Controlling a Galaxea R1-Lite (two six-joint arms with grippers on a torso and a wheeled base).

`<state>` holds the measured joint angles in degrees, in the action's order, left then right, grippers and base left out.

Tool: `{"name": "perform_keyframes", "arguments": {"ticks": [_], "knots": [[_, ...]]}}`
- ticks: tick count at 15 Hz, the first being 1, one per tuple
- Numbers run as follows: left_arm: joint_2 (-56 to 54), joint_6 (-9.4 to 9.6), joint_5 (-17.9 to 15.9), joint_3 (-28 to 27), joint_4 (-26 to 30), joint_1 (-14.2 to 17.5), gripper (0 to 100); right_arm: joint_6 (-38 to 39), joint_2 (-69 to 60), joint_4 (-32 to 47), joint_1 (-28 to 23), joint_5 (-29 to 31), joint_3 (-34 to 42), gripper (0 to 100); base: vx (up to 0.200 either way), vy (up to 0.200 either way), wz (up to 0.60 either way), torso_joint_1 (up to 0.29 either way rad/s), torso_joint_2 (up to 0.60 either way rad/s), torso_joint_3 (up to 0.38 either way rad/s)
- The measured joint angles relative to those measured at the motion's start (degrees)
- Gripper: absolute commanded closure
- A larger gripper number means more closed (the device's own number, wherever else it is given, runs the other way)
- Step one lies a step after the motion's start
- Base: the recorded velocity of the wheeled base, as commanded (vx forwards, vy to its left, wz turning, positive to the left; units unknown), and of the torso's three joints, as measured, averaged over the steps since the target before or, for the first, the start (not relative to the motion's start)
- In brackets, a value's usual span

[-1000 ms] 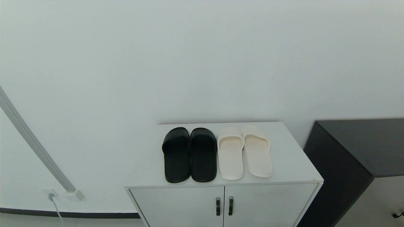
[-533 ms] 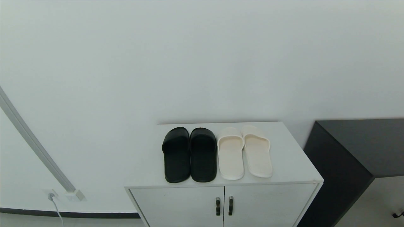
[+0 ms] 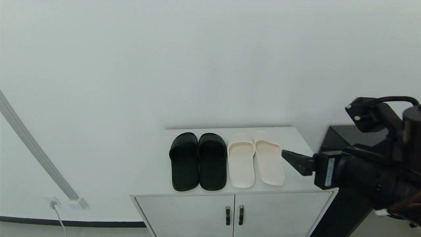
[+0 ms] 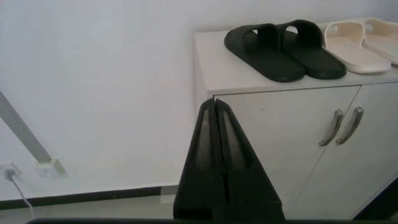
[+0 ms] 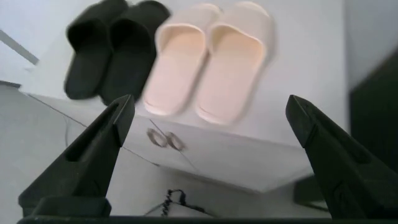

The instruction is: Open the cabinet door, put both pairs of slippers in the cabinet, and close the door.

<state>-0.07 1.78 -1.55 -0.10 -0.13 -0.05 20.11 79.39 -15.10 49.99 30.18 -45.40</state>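
Cream slippers (image 3: pixel 256 160) lie on the cabinet (image 3: pixel 154 177) top just ahead of and below the right gripper (image 5: pixel 210 102), framed by its wide-spread fingers, with the black slippers (image 3: pixel 198 161) just beside them on the far side; it is likely held high to line up a first move. The left gripper (image 4: pixel 214 104), fingers pressed together on nothing, hangs low off the cabinet's front corner. Both doors (image 3: pixel 184 214) are closed, so the inside is hidden and neither pair is stowed yet

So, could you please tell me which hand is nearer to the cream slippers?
Right. The right hand, open, is just beside the cream slippers at the right edge of the cabinet; the left hand, shut, is lower, off its left front, beyond the black slippers.
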Motion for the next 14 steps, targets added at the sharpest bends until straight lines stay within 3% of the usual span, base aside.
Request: {"name": "perform_keyframes", "arguments": {"ticks": [6,14], "knots": [[0.00,0.05,-0.06,0.00,-0.02,0.05,100,0.71,20.66,-9.63,0.55,7.03,-8.12,0,0.000,0.000,0.00,0.000,0.00,0.000],[0.00,0.51,-0.56,0.00,-0.02,0.05,100,-2.00,37.79,-23.26,-5.32,8.18,-12.18,0,0.000,0.000,0.00,0.000,0.00,0.000]]}}
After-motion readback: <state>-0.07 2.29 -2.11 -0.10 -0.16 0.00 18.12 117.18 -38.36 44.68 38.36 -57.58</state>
